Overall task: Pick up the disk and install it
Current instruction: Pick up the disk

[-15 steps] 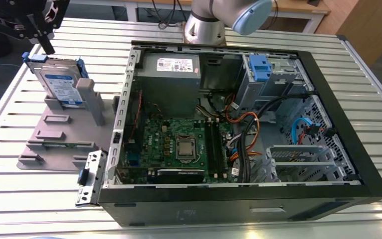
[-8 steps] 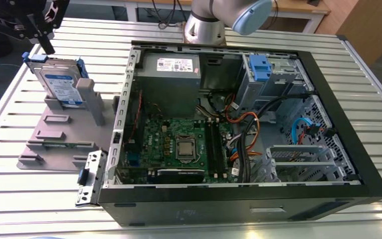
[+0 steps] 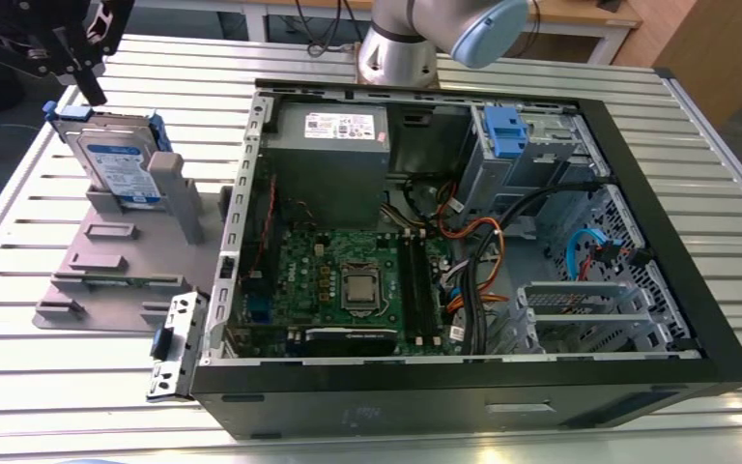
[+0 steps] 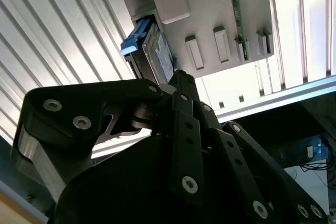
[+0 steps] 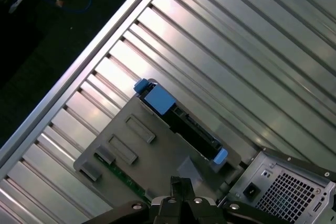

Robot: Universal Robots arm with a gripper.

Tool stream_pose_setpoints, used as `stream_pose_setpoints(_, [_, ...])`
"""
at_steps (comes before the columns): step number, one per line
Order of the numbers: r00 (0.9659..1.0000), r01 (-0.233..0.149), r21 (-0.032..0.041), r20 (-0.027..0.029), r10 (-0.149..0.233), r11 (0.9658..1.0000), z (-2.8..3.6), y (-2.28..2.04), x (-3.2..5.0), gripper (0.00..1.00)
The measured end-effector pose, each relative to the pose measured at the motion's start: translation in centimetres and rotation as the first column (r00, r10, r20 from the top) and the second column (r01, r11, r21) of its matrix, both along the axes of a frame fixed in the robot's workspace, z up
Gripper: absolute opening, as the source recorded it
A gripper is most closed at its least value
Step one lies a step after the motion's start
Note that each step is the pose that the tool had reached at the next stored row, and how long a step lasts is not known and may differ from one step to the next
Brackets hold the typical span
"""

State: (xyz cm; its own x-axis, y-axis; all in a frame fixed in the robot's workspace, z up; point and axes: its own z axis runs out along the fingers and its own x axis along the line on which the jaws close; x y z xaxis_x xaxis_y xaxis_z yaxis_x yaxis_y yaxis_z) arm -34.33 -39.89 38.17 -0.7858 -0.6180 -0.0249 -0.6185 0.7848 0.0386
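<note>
The disk [image 3: 116, 164] stood on edge in a grey stand [image 3: 113, 266] near the table's [image 3: 62, 406] far corner, at the exterior view's left. The gripper [image 3: 90, 95] hovered just above it, seemingly shut and empty. The disk looked stiff, weighty and shock-sensitive, so it was probably best pinched across its flat faces

Silver-grey arm [image 3: 400, 48], black bolted pincer [image 4: 181, 76]

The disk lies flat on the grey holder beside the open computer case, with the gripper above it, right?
No: the disk stands upright on its edge in the grey holder, not flat, as the exterior view shows. It is beside the open computer case, with the gripper above it.
</note>
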Motion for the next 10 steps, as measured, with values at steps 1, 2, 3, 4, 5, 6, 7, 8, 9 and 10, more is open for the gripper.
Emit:
stream_pose_setpoints(1, [1.0, -0.002, 0.0, 0.0, 0.002, 1.0, 0.0, 0.0, 0.0, 0.11])
stream_pose_setpoints(2, [1.0, -0.004, 0.0, 0.0, 0.004, 1.0, 0.0, 0.0, 0.0, 0.11])
stream_pose_setpoints(3, [1.0, -0.007, 0.0, 0.0, 0.007, 1.0, 0.0, 0.0, 0.0, 0.11])
stream_pose_setpoints(4, [1.0, -0.009, 0.0, 0.0, 0.009, 1.0, 0.0, 0.0, 0.0, 0.11])
stream_pose_setpoints(5, [0.9999, -0.011, 0.0, 0.0, 0.011, 0.9999, 0.0, 0.0, 0.0, 0.11])
stream_pose_setpoints(6, [0.9999, -0.013, 0.0, 0.0, 0.013, 0.9999, 0.0, 0.0, 0.0, 0.11])
stream_pose_setpoints(7, [0.9999, -0.015, 0.0, 0.0, 0.015, 0.9999, 0.0, 0.0, 0.0, 0.11])
stream_pose_setpoints(8, [0.9998, -0.017, 0.0, 0.0, 0.017, 0.9998, 0.0, 0.0, 0.0, 0.11])
stream_pose_setpoints(9, [0.9998, -0.02, 0.0, 0.0, 0.02, 0.9998, 0.0, 0.0, 0.0, 0.11])
stream_pose_setpoints(10, [0.9998, -0.022, 0.0, 0.0, 0.022, 0.9998, 0.0, 0.0, 0.0, 0.11])
